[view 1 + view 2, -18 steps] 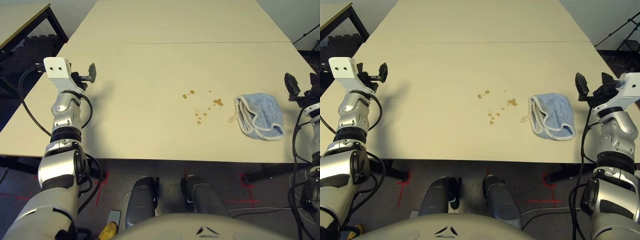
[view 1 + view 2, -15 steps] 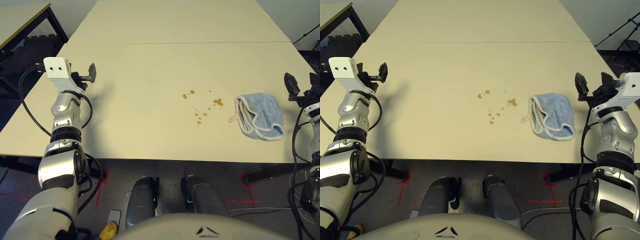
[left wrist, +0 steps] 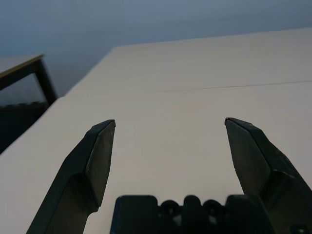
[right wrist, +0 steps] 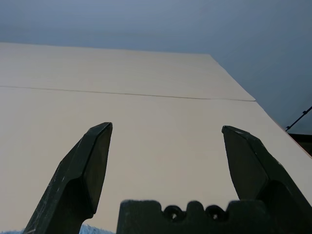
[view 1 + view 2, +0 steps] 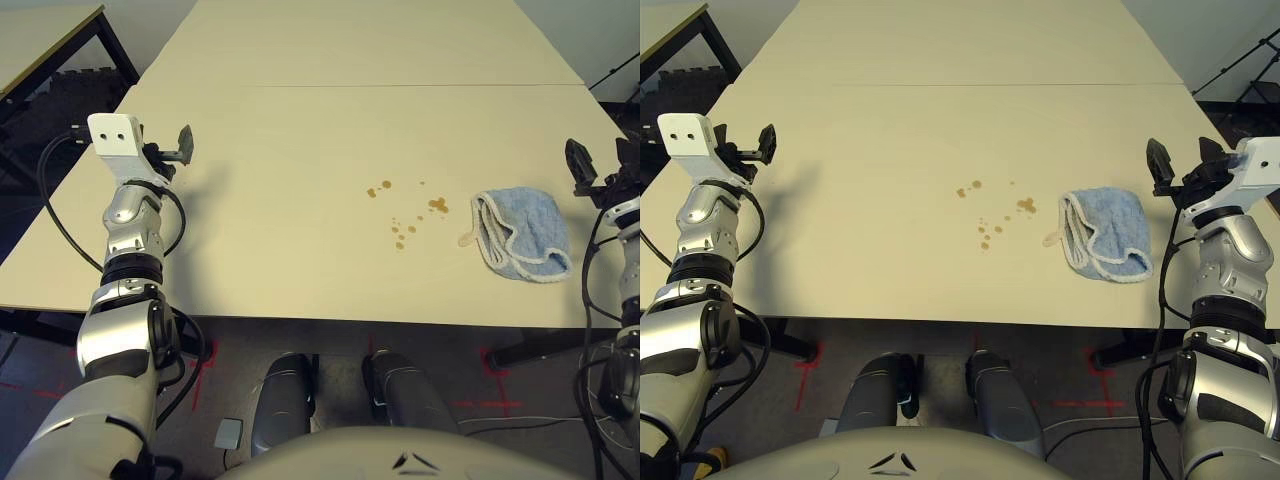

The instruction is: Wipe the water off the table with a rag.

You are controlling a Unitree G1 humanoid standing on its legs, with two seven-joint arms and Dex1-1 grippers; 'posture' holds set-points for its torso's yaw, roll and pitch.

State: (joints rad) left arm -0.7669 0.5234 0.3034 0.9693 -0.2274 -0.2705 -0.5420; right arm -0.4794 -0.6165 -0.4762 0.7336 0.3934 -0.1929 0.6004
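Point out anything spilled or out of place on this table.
A scatter of small brownish water drops sits near the middle of the table, unwiped. Just to their right the rag lies bunched and folded over, apart from the spots. Both end effectors, left and right, are open, holding nothing.
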